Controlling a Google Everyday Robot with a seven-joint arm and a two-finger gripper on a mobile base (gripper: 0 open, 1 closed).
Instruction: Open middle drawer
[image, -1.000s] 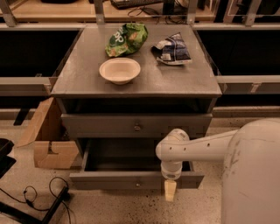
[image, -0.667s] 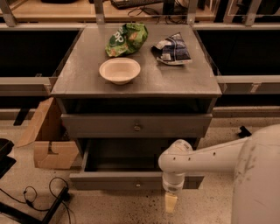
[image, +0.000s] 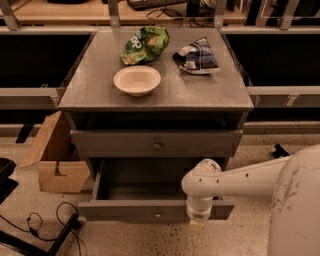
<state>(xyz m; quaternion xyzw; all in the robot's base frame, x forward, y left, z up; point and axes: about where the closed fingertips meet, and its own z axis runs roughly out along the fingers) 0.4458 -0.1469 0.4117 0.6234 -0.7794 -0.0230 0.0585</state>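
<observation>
The middle drawer stands pulled out toward the near side, the gripper hanging at its front, right of the knob; parted or closed, I cannot tell. Pulling away carelessly, the arm could catch the front and push it shut.

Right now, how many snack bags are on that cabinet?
2: a green bag at the back middle, a dark blue bag to its right. None seems hidden. The claw hangs low, by the front of the open drawer.
</observation>
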